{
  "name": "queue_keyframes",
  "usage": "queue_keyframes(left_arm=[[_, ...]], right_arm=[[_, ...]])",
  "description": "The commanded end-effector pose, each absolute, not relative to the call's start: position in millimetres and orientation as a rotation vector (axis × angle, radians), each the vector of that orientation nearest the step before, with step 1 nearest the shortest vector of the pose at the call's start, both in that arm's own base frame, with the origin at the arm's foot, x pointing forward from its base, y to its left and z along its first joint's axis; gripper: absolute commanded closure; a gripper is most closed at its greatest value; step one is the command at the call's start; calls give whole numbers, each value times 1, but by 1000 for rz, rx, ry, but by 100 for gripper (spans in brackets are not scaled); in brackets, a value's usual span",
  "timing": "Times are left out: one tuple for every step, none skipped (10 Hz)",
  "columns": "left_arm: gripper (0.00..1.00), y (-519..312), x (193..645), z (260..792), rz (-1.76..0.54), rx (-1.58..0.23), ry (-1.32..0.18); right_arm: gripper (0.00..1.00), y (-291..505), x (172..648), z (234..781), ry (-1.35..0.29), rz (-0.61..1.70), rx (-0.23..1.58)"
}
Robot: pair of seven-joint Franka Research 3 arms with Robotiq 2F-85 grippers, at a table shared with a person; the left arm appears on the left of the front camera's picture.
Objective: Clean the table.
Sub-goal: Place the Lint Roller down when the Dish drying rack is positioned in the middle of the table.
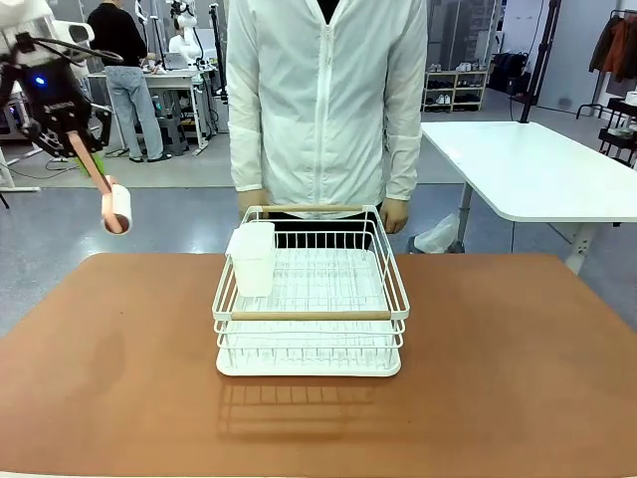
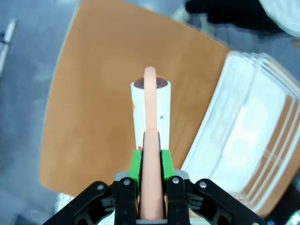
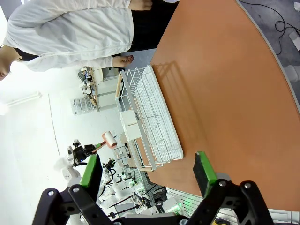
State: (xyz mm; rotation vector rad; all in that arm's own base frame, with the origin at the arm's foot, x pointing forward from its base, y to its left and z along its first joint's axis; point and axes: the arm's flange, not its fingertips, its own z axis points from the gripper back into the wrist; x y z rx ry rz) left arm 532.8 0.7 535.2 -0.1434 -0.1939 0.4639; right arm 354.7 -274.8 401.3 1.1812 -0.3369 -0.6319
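While the lint roller (image 1: 117, 207) is being held up in the air off the left edge of the tabletop (image 1: 498, 358), no cleaning contact with the reddish-brown surface is being made, so the task is being judged as nearly done: the wiping of the tabletop appears to lie behind. The tabletop is being occupied in its middle by a white wire rack (image 1: 311, 299) with wooden handles, in which a white cup-like holder (image 1: 253, 257) is being carried at the left side; no crumbs or stains are being made out on the bare surface from these views. A person in a white jacket (image 1: 323, 100) is being seen standing at the far edge, just behind the rack. The left gripper (image 2: 151, 176) is being kept clamped on the roller's pink handle (image 2: 151, 187), the green pads (image 2: 136, 165) pressing it from both sides, with the white roll pointing away over the tabletop's corner. The right gripper (image 3: 147, 171) is being held with its fingers well apart above the tabletop, nothing being gripped or touched between them.
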Motion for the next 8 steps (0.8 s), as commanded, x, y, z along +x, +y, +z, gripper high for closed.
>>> queue_keyframes(left_arm=[[79, -14, 545, 503, 1008, -119, -257], [79, -10, 550, 484, 1181, -208, -335], [79, -7, 552, 458, 1320, -172, -448], [79, -9, 548, 427, 1376, -246, -430], [79, -8, 542, 414, 1386, -340, -436], [79, -9, 538, 410, 1378, -384, -473], [79, -12, 535, 407, 1361, -403, -467], [79, -14, 533, 407, 1294, -369, -475]], right_arm=[[0, -273, 353, 407, -332, -644, 1196], [0, -273, 353, 407, -332, -644, 1196], [0, -273, 353, 407, -332, -644, 1196], [0, -273, 353, 407, -332, -644, 1196], [0, -273, 353, 407, -332, -644, 1196], [0, -273, 353, 407, -332, -644, 1196], [0, -273, 353, 407, -332, -644, 1196], [0, -273, 353, 407, -332, -644, 1196]])
